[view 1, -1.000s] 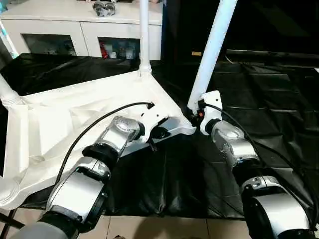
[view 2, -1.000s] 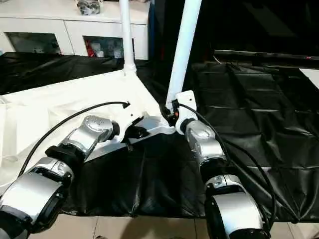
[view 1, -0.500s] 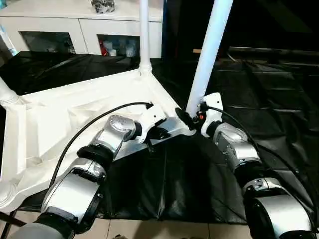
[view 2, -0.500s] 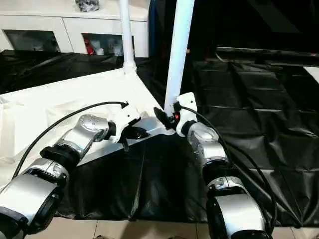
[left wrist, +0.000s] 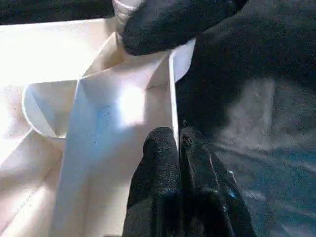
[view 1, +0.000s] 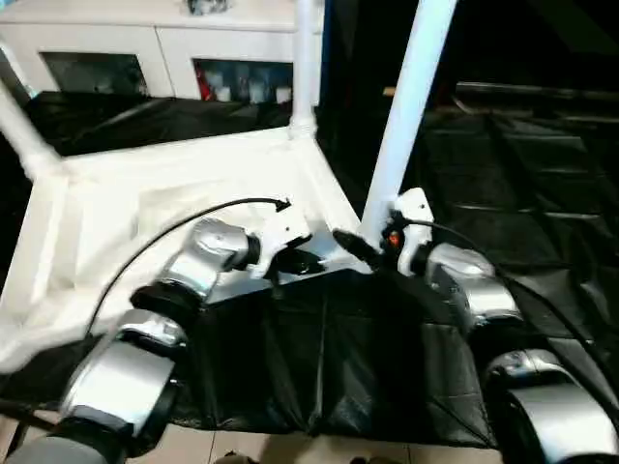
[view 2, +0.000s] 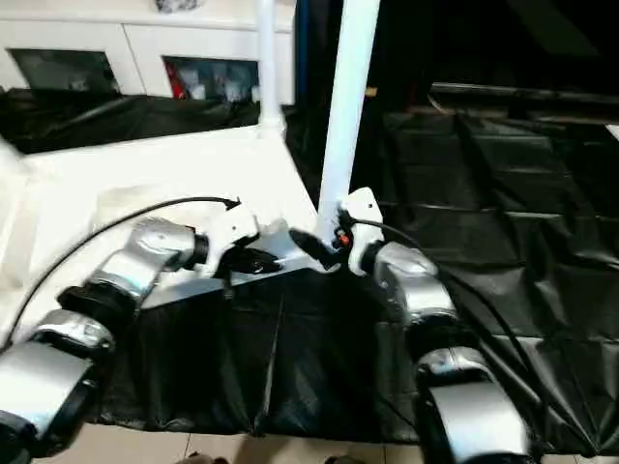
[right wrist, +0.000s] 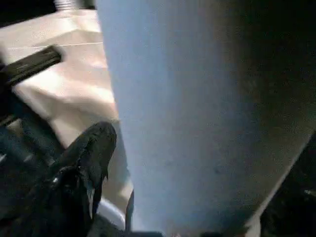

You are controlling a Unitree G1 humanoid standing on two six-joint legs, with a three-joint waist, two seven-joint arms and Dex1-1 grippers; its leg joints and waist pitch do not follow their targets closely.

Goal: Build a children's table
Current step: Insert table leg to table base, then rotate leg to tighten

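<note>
Left eye view: the white tabletop lies upside down, ribbed underside up, on a surface draped in black sheeting. One white leg stands upright in the far corner socket, and another leg rises from the corner at picture left. A third leg stands at the near right corner, leaning slightly to the right. The left gripper sits at the near edge of the tabletop, just left of that corner, fingers clenched on the rim. The right gripper is at the foot of the near leg, one black finger reaching left along the corner; its jaws stand apart and are not seen clamping the leg. A white glass-door cabinet stands behind the surface. Right eye view: the same arrangement, with the near leg rising just beside the right gripper and the left gripper on the tabletop edge. Left wrist view: the two black fingers are closed together over the thin upright rim of the tabletop, beside a round corner socket. Right wrist view: the leg stands very close; one black finger lies beside it, apart from its surface.
</note>
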